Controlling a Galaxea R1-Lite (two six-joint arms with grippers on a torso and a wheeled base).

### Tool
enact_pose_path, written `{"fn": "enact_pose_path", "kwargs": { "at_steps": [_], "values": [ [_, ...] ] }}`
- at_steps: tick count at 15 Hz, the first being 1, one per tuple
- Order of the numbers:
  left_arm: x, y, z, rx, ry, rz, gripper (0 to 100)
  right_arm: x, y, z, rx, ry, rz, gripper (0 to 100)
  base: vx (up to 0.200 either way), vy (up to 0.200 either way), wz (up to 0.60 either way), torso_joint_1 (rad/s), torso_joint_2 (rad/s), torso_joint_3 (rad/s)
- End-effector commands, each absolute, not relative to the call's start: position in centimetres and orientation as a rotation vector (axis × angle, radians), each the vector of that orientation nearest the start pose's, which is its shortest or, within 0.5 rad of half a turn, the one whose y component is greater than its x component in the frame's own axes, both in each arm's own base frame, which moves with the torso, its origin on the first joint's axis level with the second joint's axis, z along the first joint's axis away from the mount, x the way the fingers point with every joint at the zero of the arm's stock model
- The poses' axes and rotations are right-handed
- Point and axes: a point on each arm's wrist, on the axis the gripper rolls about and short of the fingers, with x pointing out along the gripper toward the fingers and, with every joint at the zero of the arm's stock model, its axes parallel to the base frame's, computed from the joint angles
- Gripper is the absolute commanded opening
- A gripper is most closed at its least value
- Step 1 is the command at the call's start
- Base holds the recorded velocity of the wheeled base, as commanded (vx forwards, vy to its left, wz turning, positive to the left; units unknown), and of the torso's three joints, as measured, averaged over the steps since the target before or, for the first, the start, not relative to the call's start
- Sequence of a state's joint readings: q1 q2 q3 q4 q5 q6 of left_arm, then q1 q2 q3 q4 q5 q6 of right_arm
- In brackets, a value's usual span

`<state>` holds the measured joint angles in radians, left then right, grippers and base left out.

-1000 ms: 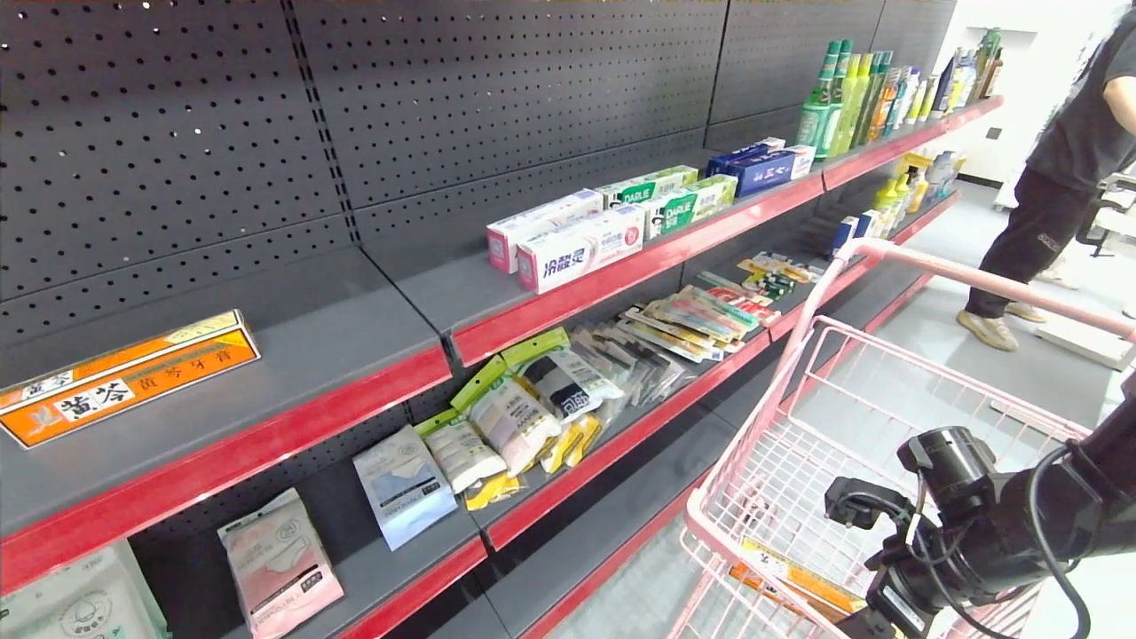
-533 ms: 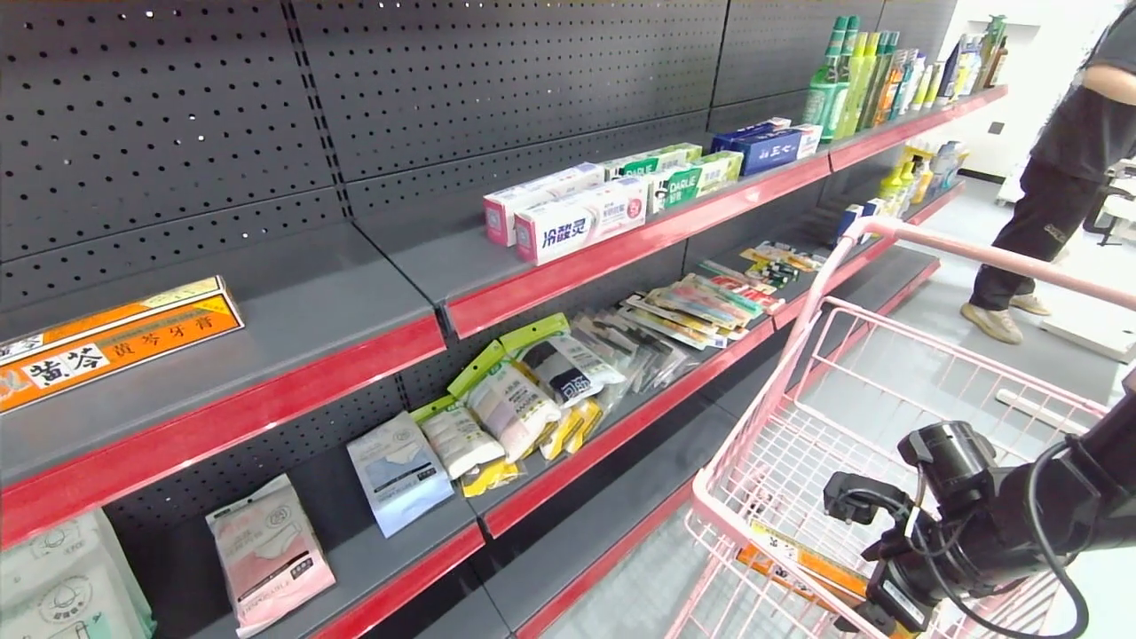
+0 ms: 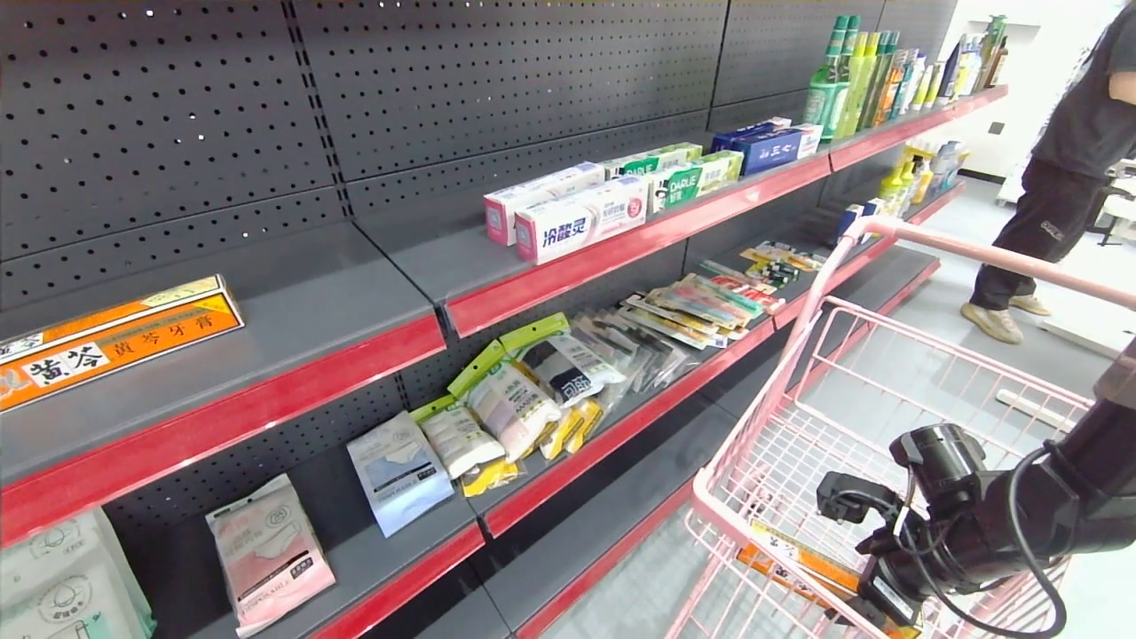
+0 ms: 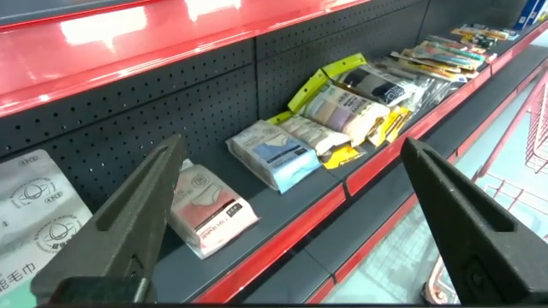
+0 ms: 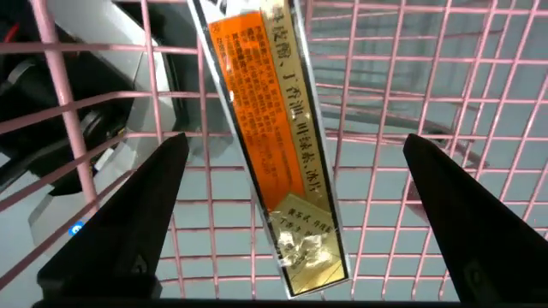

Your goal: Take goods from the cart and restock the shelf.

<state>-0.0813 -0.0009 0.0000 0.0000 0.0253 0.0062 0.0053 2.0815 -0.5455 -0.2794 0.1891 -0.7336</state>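
Right wrist view: glossy rect. box (image 5: 270,128), wire cart (image 5: 58,94)

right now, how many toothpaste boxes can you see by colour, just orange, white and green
orange boxes: 2
white boxes: 2
green boxes: 2
total: 6

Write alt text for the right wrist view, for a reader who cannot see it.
The right pincer hangs open above an orange and gold box that lies on the wire floor of the pink cart. The box sits between the two dark fingers, touching neither.
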Motion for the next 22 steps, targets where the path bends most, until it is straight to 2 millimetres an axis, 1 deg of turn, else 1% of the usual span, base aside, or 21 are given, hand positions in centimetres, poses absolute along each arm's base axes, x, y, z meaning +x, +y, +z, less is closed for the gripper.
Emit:
{"fn": "enact_pose_path", "kwargs": {
  "at_steps": [1,4,13,14,17,20,22],
  "values": [
    [-2.3,0.2,7.5,0.006,0.000,-0.055,100,26.0,0.4,-1.8,-0.525,1.152,0.621,100,0.000,0.000,0.00,0.000,0.00,0.000],
    [-2.3,0.2,7.5,0.006,0.000,-0.055,100,26.2,0.4,-2.4,-0.537,1.154,0.611,100,0.000,0.000,0.00,0.000,0.00,0.000],
    [-2.3,0.2,7.5,0.006,0.000,-0.055,100,26.2,0.4,-2.6,-0.535,1.153,0.613,100,0.000,0.000,0.00,0.000,0.00,0.000],
    [-2.3,0.2,7.5,0.006,0.000,-0.055,100,26.2,0.4,-2.5,-0.535,1.151,0.614,0,0.000,0.000,0.00,0.000,0.00,0.000],
    [-2.3,0.2,7.5,0.006,0.000,-0.055,100,26.1,0.4,-2.6,-0.535,1.154,0.614,0,0.000,0.000,0.00,0.000,0.00,0.000],
    [-2.3,0.2,7.5,0.006,0.000,-0.055,100,25.5,0.4,-2.8,-0.520,1.178,0.617,0,0.000,0.000,0.00,0.000,0.00,0.000],
    [-2.3,0.2,7.5,0.006,0.000,-0.055,100,25.8,0.4,-2.1,-0.518,1.146,0.604,0,0.000,0.000,0.00,0.000,0.00,0.000]
  ]
}}
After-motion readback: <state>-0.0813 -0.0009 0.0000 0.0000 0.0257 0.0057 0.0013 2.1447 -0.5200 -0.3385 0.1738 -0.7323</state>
